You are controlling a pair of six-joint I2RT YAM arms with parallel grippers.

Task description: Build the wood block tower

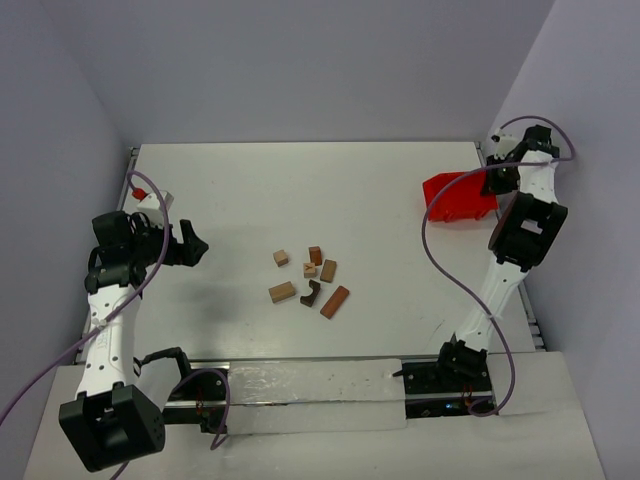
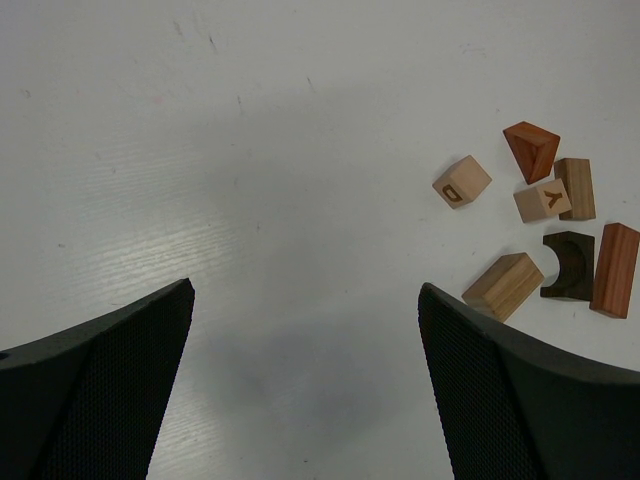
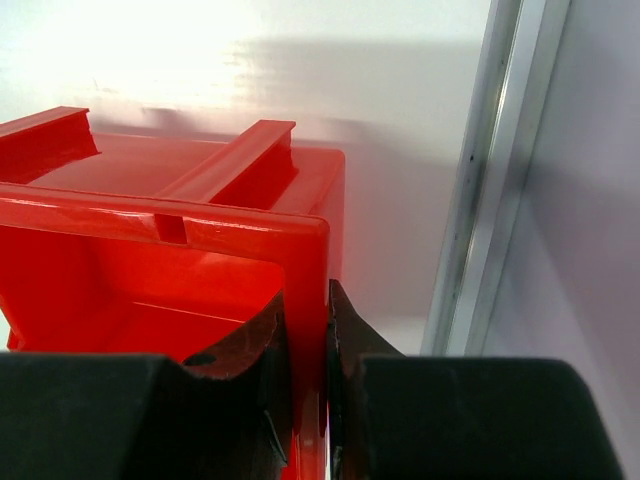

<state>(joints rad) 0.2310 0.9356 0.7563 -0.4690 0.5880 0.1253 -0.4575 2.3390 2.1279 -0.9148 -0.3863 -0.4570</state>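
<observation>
A white table fills the overhead view, with the left arm rising along the left edge of the frame and the right arm reaching up the right edge. At upper right, a red bin lies tipped on the tabletop. The right gripper is on it, and in the right wrist view its fingers are drawn almost together, pinching the bin's side wall. The left gripper hangs at middle left, well apart from the work. Its wrist view shows the jaws spread wide, with nothing between them. The wood blocks lie scattered just below the centre of the frame, each flat on the table. Among them are a red-brown bar, a dark arch, two tan bars, a red-brown wedge and two lettered cubes.
</observation>
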